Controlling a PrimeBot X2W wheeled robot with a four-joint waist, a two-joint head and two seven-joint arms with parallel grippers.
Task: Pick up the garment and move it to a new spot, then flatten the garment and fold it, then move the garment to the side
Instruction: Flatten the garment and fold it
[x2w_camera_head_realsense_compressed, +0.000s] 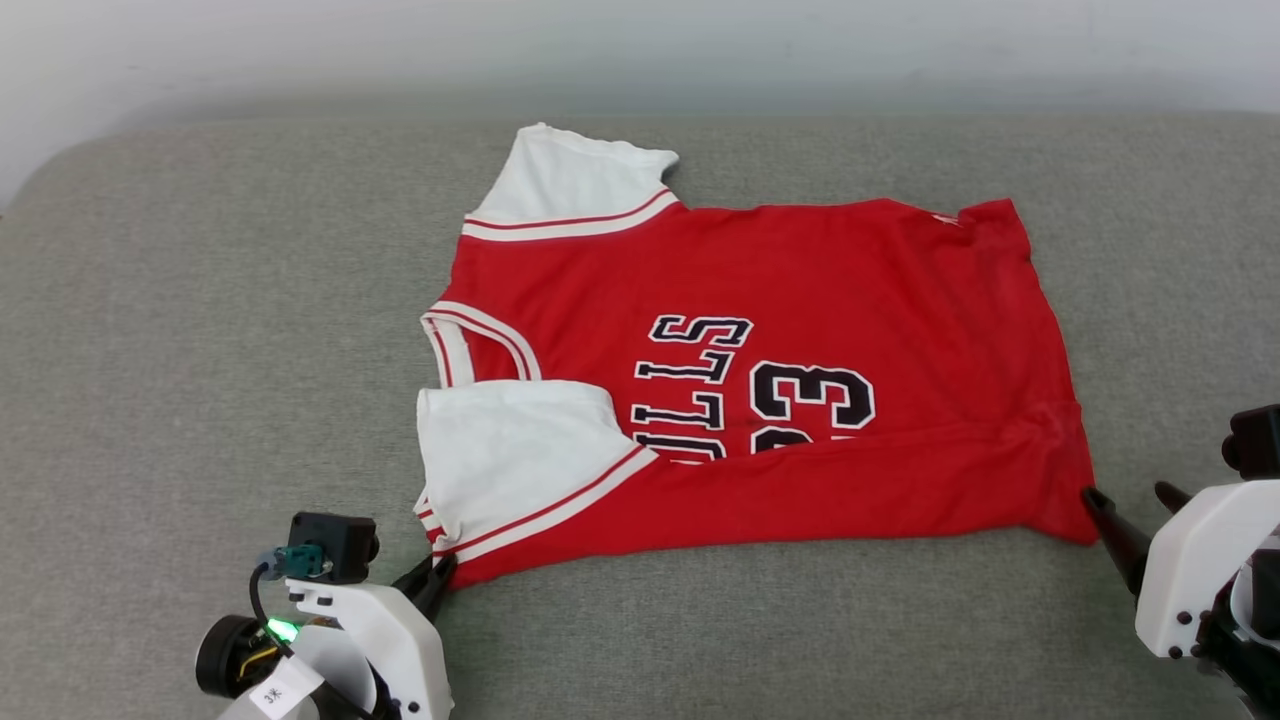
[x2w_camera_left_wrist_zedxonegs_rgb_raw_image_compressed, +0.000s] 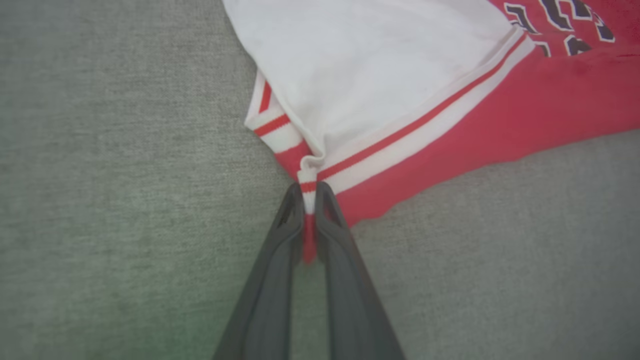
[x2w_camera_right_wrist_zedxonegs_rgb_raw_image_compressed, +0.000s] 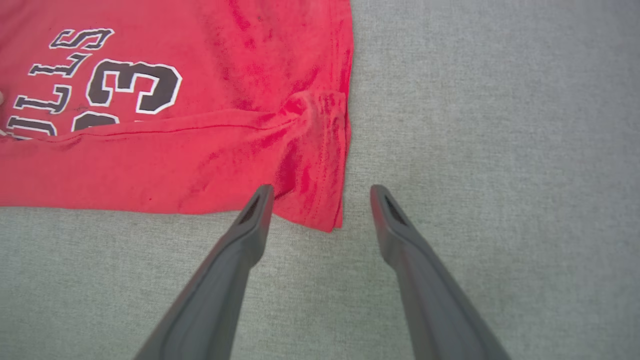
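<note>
Jaws: our left gripper (x2w_camera_left_wrist_zedxonegs_rgb_raw_image_compressed: 310, 189) pinches the sleeve trim (x2w_camera_left_wrist_zedxonegs_rgb_raw_image_compressed: 306, 172) of the red jersey (x2w_camera_head_realsense_compressed: 800, 280); right gripper (x2w_camera_right_wrist_zedxonegs_rgb_raw_image_compressed: 321, 190) gapes at its hem (x2w_camera_right_wrist_zedxonegs_rgb_raw_image_compressed: 342, 150). One fold looks laid; more folding, side move remain.

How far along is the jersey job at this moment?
Done: the red jersey shirt with white sleeves lies spread on the grey fabric surface, its near edge folded over the black lettering. In hand: the left gripper has its fingers shut on the striped sleeve trim; the right gripper is open at the hem corner, not gripping. Left: finishing the fold, then moving it aside.
</note>
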